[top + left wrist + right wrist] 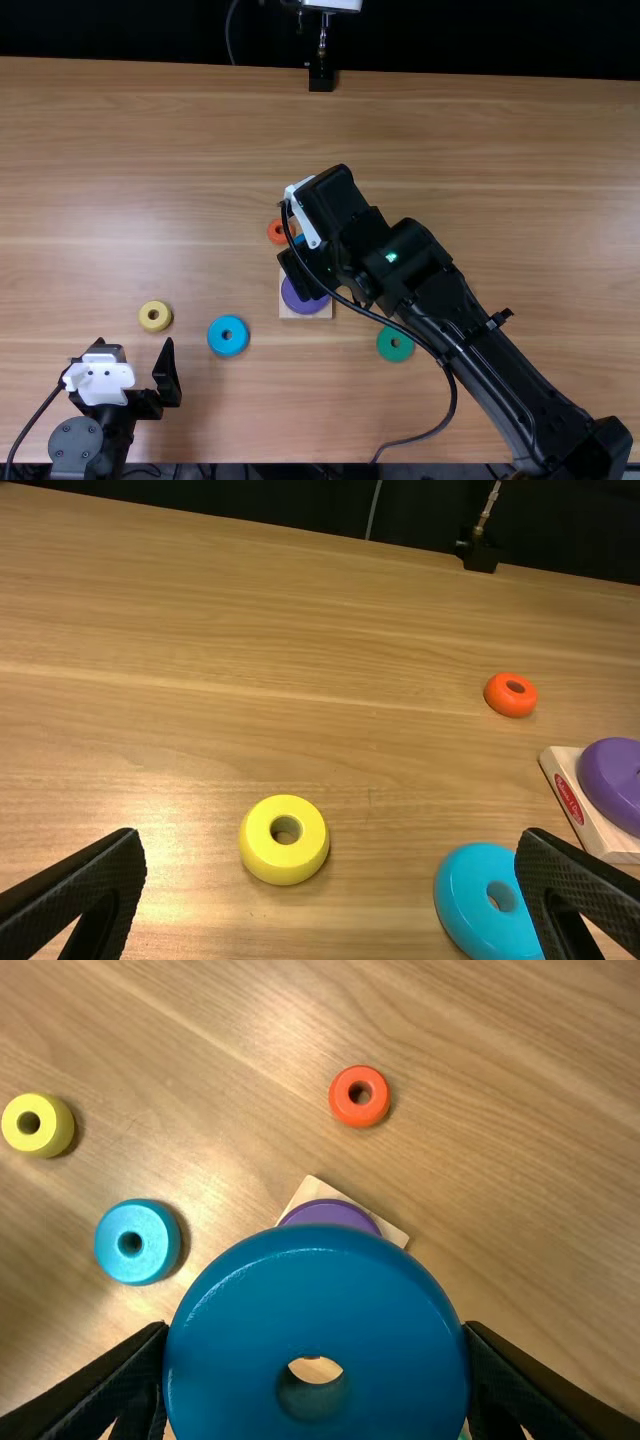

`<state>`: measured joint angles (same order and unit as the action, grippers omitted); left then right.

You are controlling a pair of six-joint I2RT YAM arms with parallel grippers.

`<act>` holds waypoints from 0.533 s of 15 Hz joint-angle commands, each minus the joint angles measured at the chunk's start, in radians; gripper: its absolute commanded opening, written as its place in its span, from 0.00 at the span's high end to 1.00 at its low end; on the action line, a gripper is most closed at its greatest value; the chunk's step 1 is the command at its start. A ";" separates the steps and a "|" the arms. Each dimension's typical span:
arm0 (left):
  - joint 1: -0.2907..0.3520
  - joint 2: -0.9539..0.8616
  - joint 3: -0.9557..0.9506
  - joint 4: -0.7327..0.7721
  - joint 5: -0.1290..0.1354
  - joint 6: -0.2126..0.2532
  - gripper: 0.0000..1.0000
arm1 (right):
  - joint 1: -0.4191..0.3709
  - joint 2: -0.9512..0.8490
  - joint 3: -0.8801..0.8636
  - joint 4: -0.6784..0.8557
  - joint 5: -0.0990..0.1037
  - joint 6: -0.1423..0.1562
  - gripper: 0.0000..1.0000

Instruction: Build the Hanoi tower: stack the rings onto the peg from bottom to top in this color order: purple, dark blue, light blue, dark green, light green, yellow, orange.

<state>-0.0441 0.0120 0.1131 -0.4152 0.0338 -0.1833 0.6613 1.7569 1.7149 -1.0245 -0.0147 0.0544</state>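
Above the wooden base (305,313) in the top view is my right gripper (308,272). In the right wrist view, my right gripper (316,1360) is shut on the dark blue ring (320,1300), one finger on either side. The purple ring (303,297) rests on the base, partly covered by the arm. My left gripper (136,362) stands open at the near left; in its wrist view the gripper (330,880) holds nothing. A yellow ring (284,840), light blue ring (228,335), orange ring (278,231) and green ring (394,344) lie loose on the table.
The right arm (470,350) stretches diagonally from the near right corner over the table (480,150), with a loose cable (452,400) beside it. A black stand (321,78) is at the far edge. The light blue ring lies left of the base.
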 commanded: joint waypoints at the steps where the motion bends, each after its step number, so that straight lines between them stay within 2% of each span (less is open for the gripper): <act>1: 0.007 -0.012 -0.113 -0.084 0.010 0.010 0.00 | 0.017 0.016 0.031 0.004 -0.004 0.010 1.00; 8: 0.007 -0.012 -0.113 -0.084 0.010 0.010 0.00 | 0.017 0.036 0.022 0.004 -0.004 0.010 1.00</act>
<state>-0.0441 0.0116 0.1131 -0.4152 0.0334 -0.1837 0.6617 1.7687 1.7149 -1.0252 -0.0143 0.0551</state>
